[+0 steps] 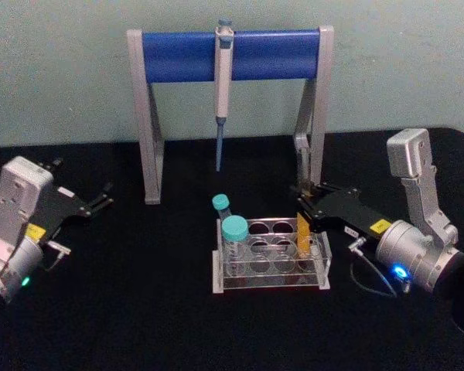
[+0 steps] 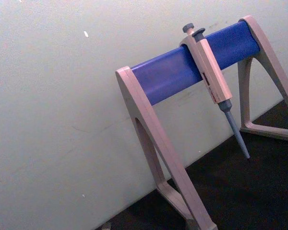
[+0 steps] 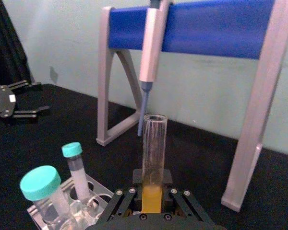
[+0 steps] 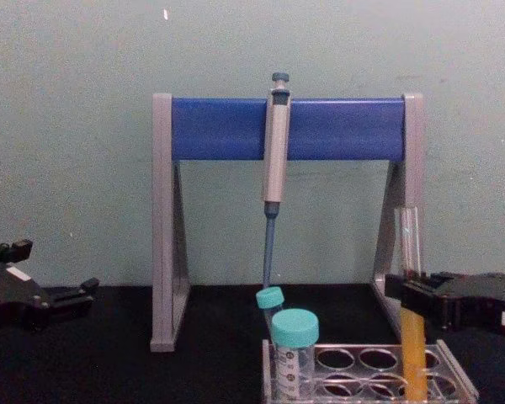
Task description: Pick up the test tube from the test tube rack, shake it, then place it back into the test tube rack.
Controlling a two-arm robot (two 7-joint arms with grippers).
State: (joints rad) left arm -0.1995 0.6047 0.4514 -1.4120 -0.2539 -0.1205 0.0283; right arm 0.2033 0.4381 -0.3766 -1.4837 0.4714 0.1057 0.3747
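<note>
Test tube rack (image 1: 271, 283) on black tabletop (image 1: 139, 309), pale wall (image 1: 62, 69) behind.

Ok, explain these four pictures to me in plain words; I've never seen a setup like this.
This is a two-armed robot at a black table. One picture looks down from its head, one across from its chest, two from its wrists. On the table stand a clear test tube rack with two teal-capped tubes, and behind it a blue-barred stand with a pipette hanging. The right pincer is closed on the test tube of orange liquid, which sits in the rack. The left pincer rests open at the left, empty.
</note>
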